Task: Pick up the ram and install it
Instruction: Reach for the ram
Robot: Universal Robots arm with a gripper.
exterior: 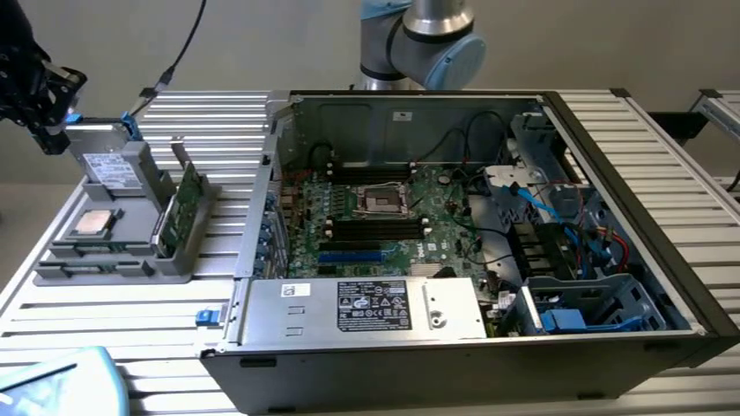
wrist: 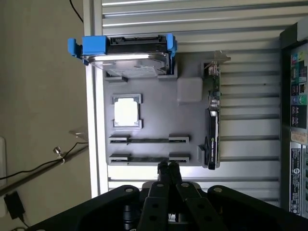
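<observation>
Exterior view: a slatted metal counter (exterior: 139, 303) carries an open computer case (exterior: 463, 373), its motherboard (exterior: 393, 217) facing up. At the exterior view's left, just beside the case, sits a grey tray (exterior: 104, 270). A boxy drive (exterior: 116, 165) with blue tabs stands at the tray's far end, and a square processor (exterior: 95, 224) lies flat nearer the front. What appears to be an expansion card, a thin green board, stands on its long edge along the tray's case side. The arm's dark end (exterior: 35, 87) hangs above the tray's far left corner. Wrist view: the camera looks down on the tray. The hand (wrist: 167, 167) is in the foreground with its two fingers pressed together and nothing between them. It hovers over the tray's near rim, apart from the expansion card, which runs along one side of the tray. Two long holders just ahead of the fingertips each seem to hold a thin ram stick, though this is hard to tell. The ram is probably light and stiff, but thin and fragile. The safest hold looks like a pinch across its thickness on the exposed upper edge, near the middle, away from the chips and contact strip, since it could tip or twist easily.
</observation>
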